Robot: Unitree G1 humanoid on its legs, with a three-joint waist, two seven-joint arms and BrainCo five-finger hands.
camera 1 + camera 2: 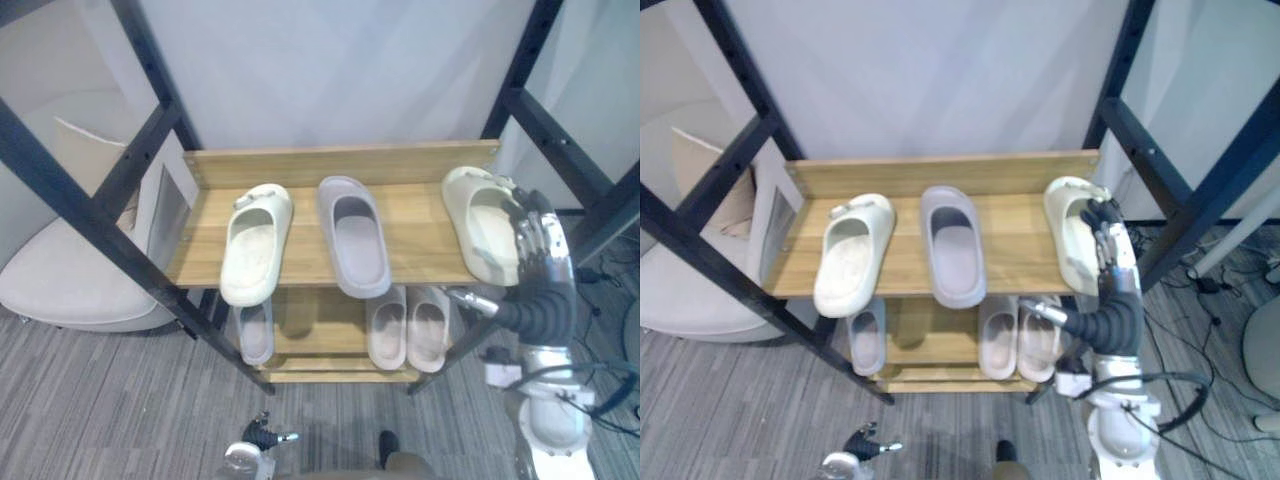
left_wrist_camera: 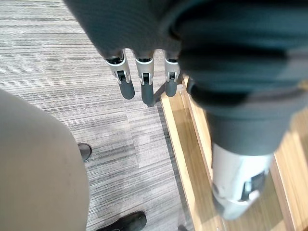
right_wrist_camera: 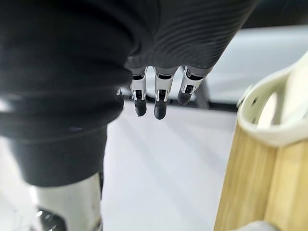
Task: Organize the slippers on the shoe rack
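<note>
At the right end of the shoe rack's [image 1: 420, 238] top shelf lies a cream slipper [image 1: 480, 232], with the right hand [image 1: 540, 245] just beside its right edge, fingers [image 3: 160, 103] straight and holding nothing. Left of it sit a grey slipper [image 1: 355, 240] and a second cream slipper [image 1: 255, 245]. The left hand [image 2: 147, 91] hangs low over the floor [image 2: 72, 57], fingers straight.

You are seeing the left slipper [image 1: 255, 243], middle slipper [image 1: 353, 235] and right slipper [image 1: 482, 235] lying side by side on the top shelf [image 1: 420, 240], with three lower slippers [image 1: 388, 328] sitting beneath.
</note>
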